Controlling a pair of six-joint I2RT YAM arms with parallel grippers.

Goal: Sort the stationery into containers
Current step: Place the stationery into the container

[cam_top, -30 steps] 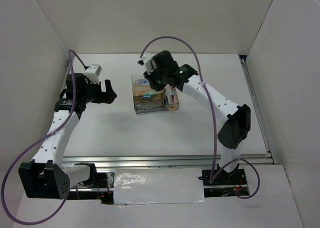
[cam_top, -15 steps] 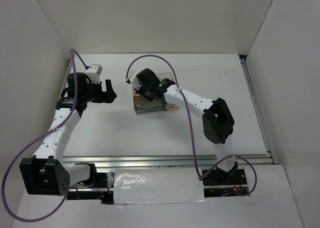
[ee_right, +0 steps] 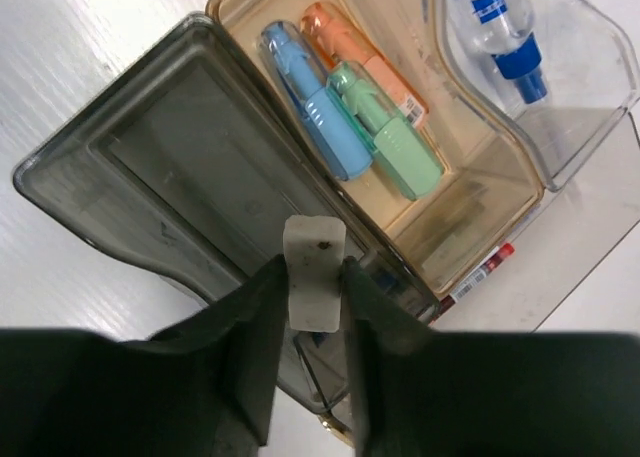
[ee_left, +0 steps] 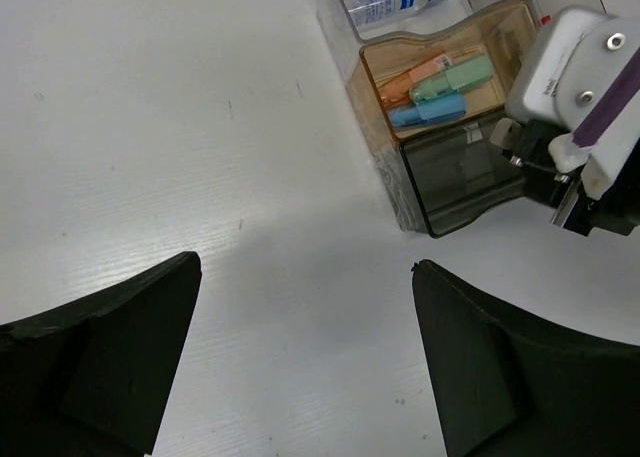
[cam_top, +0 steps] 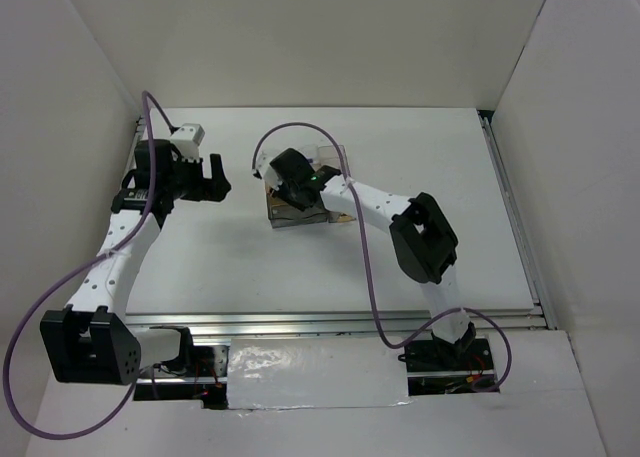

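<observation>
A small beige piece (ee_right: pixel 314 257) is pinched between the two fingers of the right gripper (ee_right: pixel 313 282), which is closed on it from both sides. It is held in the air directly above the dark-tinted compartment (ee_right: pixel 180 167) of the organizer (cam_top: pixel 295 215), near that compartment's inner edge. In the brown-tinted compartment (ee_right: pixel 470 212) just beyond, a blue piece (ee_right: pixel 315 122), a mint-green piece (ee_right: pixel 385 127) and an orange piece (ee_right: pixel 360 62) are laid side by side, touching one another. A white bottle (ee_right: pixel 495 22) with a blue cap is seen lying in the clear compartment (ee_right: pixel 590 87) next to them. Part of a red pen (ee_right: pixel 482 272) is glimpsed in the narrow section along the organizer's side. The organizer is set on the white table (ee_left: pixel 150 127), about midway across it. To its left, well apart from it, the left gripper (ee_left: pixel 305 267) is held over bare tabletop with its jaws spread wide and nothing between them.
</observation>
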